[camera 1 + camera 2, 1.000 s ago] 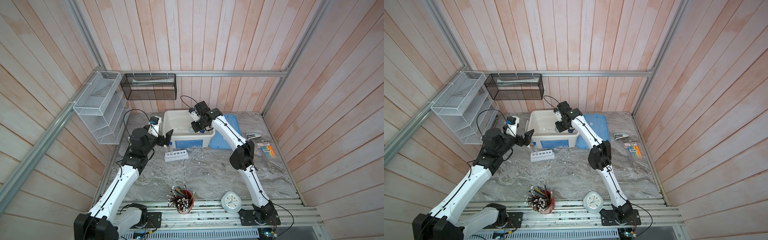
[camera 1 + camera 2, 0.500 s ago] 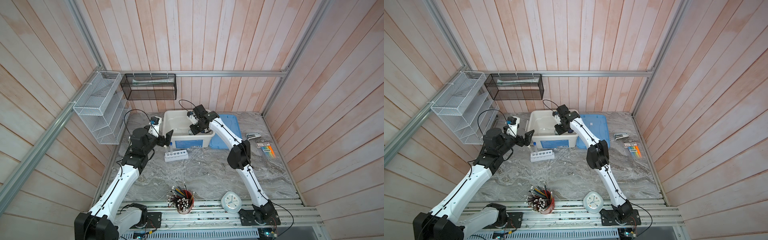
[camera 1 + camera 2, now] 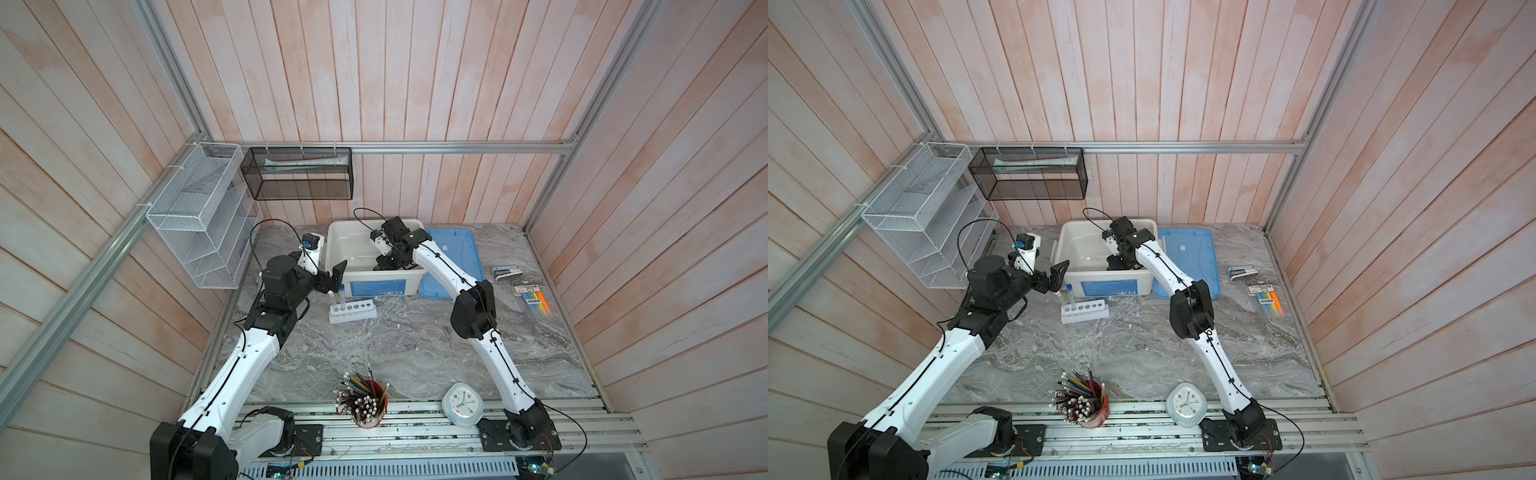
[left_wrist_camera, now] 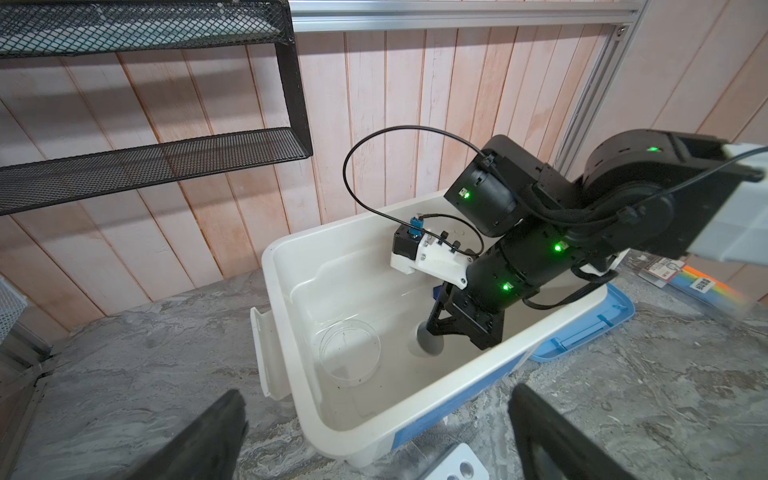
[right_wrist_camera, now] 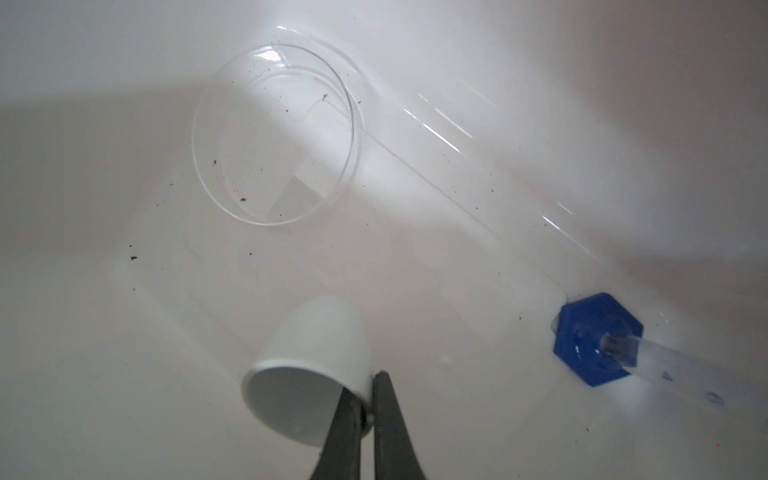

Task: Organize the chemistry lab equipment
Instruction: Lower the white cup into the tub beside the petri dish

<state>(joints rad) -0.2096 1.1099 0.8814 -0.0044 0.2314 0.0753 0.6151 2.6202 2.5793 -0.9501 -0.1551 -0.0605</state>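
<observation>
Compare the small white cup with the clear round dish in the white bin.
The small white cup is opaque; the clear round dish is see-through. The cup is narrow and deep, the dish wide and shallow. The cup is tilted, its rim pinched by the right gripper; the dish lies flat, untouched. Both are round, open-topped and inside the white bin.

We find the left arm [image 3: 249,357] reaching from 7 o'clock toward 1 o'clock, its left gripper [image 3: 334,279] spread wide. The right arm [image 3: 500,365] climbs from 5 o'clock, bends sharply toward 10 o'clock and dips downward, its right gripper [image 5: 363,384] pinched nearly closed.
</observation>
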